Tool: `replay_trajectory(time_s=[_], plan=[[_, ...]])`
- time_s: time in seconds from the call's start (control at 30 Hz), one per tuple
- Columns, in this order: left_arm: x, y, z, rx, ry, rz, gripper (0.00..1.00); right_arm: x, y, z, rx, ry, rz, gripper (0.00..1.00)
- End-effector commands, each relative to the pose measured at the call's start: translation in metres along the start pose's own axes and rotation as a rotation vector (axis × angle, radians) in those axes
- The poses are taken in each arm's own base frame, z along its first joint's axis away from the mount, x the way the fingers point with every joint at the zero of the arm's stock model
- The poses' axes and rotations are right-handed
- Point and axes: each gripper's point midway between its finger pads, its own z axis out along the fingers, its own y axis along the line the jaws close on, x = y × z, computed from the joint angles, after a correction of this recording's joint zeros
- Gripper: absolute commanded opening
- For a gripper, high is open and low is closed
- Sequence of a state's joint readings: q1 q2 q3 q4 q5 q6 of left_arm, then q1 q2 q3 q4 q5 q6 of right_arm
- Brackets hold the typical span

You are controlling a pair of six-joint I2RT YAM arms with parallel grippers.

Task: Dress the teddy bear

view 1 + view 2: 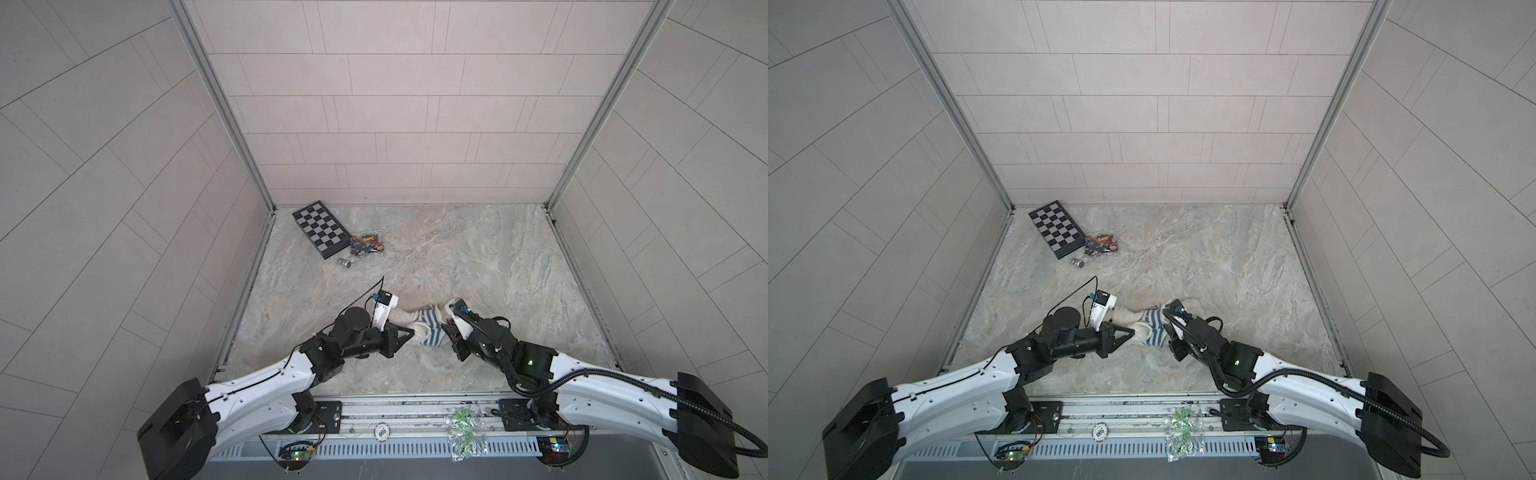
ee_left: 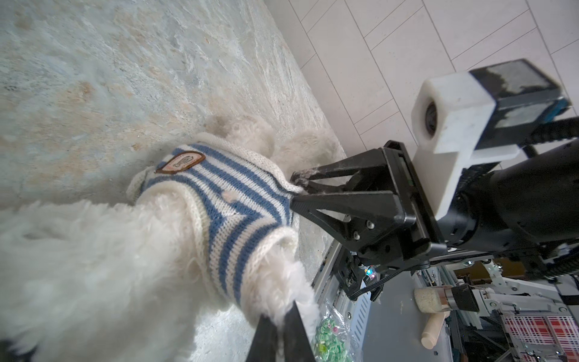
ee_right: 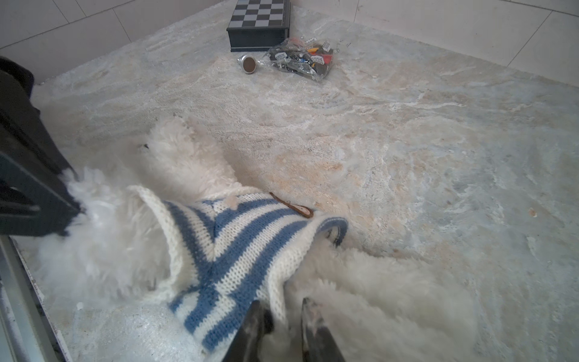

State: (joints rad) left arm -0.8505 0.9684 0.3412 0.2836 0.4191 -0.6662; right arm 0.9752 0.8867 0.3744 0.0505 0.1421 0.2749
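Near the front edge of the marbled worktop [image 1: 478,257], in both top views, the teddy bear [image 1: 404,314] lies stretched crosswise between the two arms, with its head end toward the left arm. A blue-and-white striped shirt [image 1: 428,328] is on its trunk. The left gripper [image 1: 413,332] reaches in from the left, its tips at the bear's fur just beside the shirt. The right gripper [image 1: 444,329] meets the shirt's opposite edge, but its jaws are too small here to read. Well apart, in the far left corner, a chessboard [image 1: 1057,226] lies flat. A clear bag [image 1: 1100,244] of small parts touches the chessboard's near corner, and a metal cylinder [image 1: 1077,262] lies just beside the bag.

From the left wrist, the teddy bear [image 2: 94,266] fills the near field, and the striped shirt [image 2: 225,194] wraps its chest with a brown-edged badge [image 2: 181,163] uppermost. The left gripper [image 2: 279,313] has its jaws closed tight on the fluffy arm that comes out of a sleeve. The right gripper [image 2: 294,191] points at the shirt's cream hem, and its jaws stand a little apart with the hem drawn to a point between them. A bag of green pieces [image 2: 332,341] sits on the front rail.

From the right wrist, the right gripper [image 3: 281,302] shows a clear gap between its jaws, with knit edge and white fur lying in that gap. The striped shirt [image 3: 238,244] is rucked up around the teddy bear [image 3: 185,156], whose head lies beyond it. The left gripper [image 3: 73,194] pinches a tuft of the bear's fur.
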Motion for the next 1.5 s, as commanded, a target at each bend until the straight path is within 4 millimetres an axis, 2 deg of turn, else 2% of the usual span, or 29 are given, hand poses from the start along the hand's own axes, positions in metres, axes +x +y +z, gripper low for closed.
replay_trajectory(time_s=[0.0,0.17,0.3,0.4,0.53,0.67,0.87,1.0,1.13,1.27,1.4,1.43,1.47], plan=[[0.008,0.01,0.0,-0.069,0.041,0.05,0.0,-0.02,0.002,-0.007,0.004,-0.016,-0.023,0.33],[0.028,0.027,0.0,-0.13,0.078,0.033,0.0,-0.042,0.009,-0.006,-0.009,-0.035,-0.051,0.37],[0.038,0.046,-0.005,-0.225,0.118,0.036,0.0,-0.048,0.018,0.012,-0.019,-0.016,-0.09,0.41],[0.039,0.058,-0.008,-0.297,0.138,0.049,0.0,-0.041,0.019,0.033,0.002,0.021,-0.108,0.41],[0.032,0.066,-0.012,-0.328,0.122,0.057,0.0,-0.024,0.017,0.052,0.019,0.059,-0.099,0.39],[0.027,0.074,-0.016,-0.352,0.112,0.055,0.0,-0.004,0.015,0.06,0.029,0.105,-0.09,0.35],[0.001,0.087,-0.023,-0.423,0.074,0.085,0.0,0.019,0.018,0.056,0.006,0.15,-0.012,0.3],[-0.023,0.078,-0.017,-0.411,0.057,0.147,0.0,0.023,0.026,0.047,-0.017,0.15,0.028,0.29],[-0.031,0.073,-0.011,-0.392,0.043,0.161,0.0,0.009,0.025,0.032,-0.014,0.104,0.053,0.33],[-0.018,0.081,-0.01,-0.394,0.058,0.132,0.0,-0.019,0.018,0.021,0.013,0.031,-0.006,0.46],[-0.009,0.088,-0.012,-0.399,0.045,0.101,0.0,-0.038,0.017,0.034,0.017,0.047,-0.06,0.52],[-0.007,0.089,-0.013,-0.4,0.042,0.096,0.0,-0.037,0.019,0.04,0.009,0.058,-0.065,0.53],[-0.007,0.09,-0.013,-0.402,0.037,0.095,0.0,-0.047,0.023,0.045,-0.009,0.047,-0.065,0.54]])
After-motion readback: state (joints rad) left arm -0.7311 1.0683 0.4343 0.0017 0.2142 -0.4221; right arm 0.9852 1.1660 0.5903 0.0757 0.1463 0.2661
